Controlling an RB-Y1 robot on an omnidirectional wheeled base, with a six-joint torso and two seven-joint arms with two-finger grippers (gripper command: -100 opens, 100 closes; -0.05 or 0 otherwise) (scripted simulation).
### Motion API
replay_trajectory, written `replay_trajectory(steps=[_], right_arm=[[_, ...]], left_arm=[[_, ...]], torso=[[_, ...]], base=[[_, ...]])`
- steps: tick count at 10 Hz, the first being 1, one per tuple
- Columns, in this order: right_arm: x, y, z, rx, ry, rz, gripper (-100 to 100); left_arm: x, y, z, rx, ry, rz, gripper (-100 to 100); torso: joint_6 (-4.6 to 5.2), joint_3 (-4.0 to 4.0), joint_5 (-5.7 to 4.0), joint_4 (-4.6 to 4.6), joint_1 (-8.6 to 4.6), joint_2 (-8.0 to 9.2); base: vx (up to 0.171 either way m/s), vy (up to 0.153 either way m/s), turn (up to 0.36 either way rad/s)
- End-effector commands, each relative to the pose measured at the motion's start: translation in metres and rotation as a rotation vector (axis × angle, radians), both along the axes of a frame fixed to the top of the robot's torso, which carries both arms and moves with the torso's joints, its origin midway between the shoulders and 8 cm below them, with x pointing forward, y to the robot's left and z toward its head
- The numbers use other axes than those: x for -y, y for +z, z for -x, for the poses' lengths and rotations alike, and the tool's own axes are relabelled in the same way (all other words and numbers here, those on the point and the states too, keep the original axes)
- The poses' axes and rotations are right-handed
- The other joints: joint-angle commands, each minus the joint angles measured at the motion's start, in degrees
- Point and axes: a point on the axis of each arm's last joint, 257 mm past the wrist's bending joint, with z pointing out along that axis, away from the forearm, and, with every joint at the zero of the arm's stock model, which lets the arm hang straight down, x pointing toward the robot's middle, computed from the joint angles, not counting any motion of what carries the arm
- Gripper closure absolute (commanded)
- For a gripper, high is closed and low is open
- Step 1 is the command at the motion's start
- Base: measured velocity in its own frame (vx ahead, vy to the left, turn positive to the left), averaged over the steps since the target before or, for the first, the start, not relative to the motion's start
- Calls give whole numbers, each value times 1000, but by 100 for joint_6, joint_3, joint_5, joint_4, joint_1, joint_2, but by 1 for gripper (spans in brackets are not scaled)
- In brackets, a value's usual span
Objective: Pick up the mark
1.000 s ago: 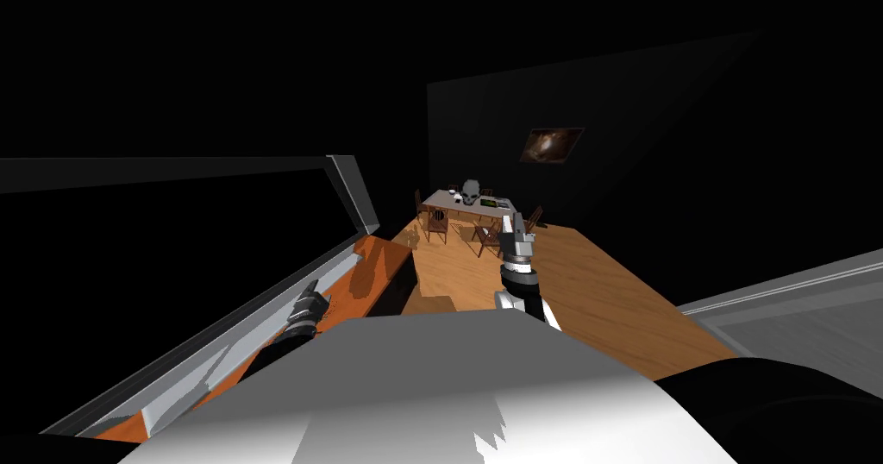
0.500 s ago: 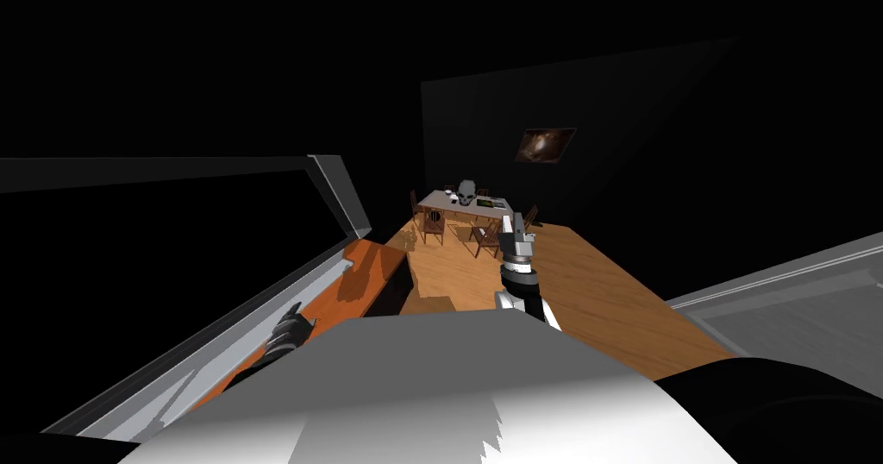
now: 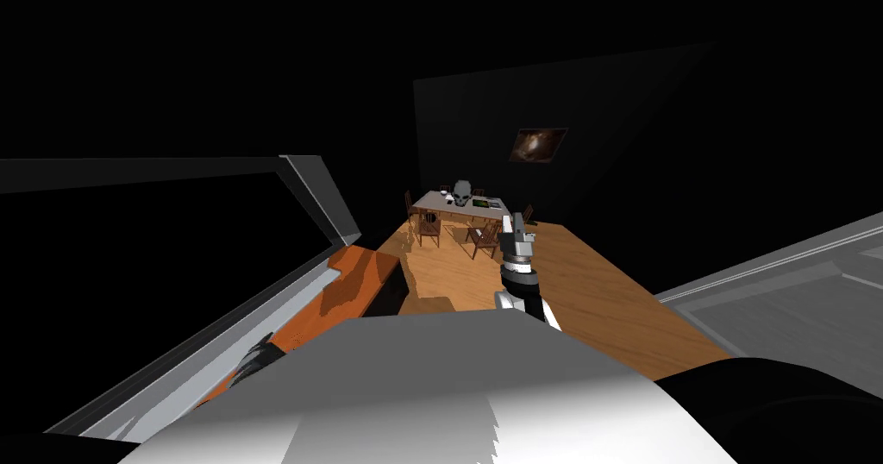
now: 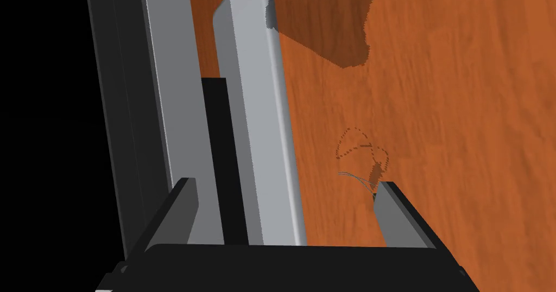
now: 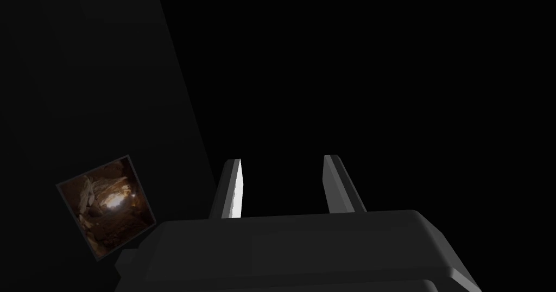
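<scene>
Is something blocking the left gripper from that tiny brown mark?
Nothing visible lies between them: the mark sits on the orange wood right by one fingertip of the open left gripper. A grey slab lies alongside, between the fingers.

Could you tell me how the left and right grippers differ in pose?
The left gripper points down at an orange wooden surface; the right gripper is raised, pointing forward. A grey slab lies below the left gripper; nothing lies near the right gripper. Both are open.

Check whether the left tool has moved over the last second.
Yes. The left tool has drawn back along the orange wooden top, away from its far end.
</scene>
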Motion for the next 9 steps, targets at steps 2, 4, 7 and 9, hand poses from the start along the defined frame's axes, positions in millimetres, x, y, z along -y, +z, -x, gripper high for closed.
replay_trajectory(steps=[2,4,7,9], right_arm=[[0,0,0,0,0,0,0],[0,0,0,0,0,0,0],[0,0,0,0,0,0,0],[0,0,0,0,0,0,0]], left_arm=[[-15,-32,64,-71,136,98,-100],[-26,-46,100,-99,225,157,-100],[-40,-63,157,-115,392,262,-100],[-39,-69,171,-136,411,268,-100]], torso=[[0,-6,-1,-2,-1,-10],[0,-6,1,-2,5,-10],[-2,-2,0,-1,2,-1],[-2,1,3,0,10,3]], base=[[132,-33,-104],[125,-9,-63],[111,-13,-70],[70,9,-16]])
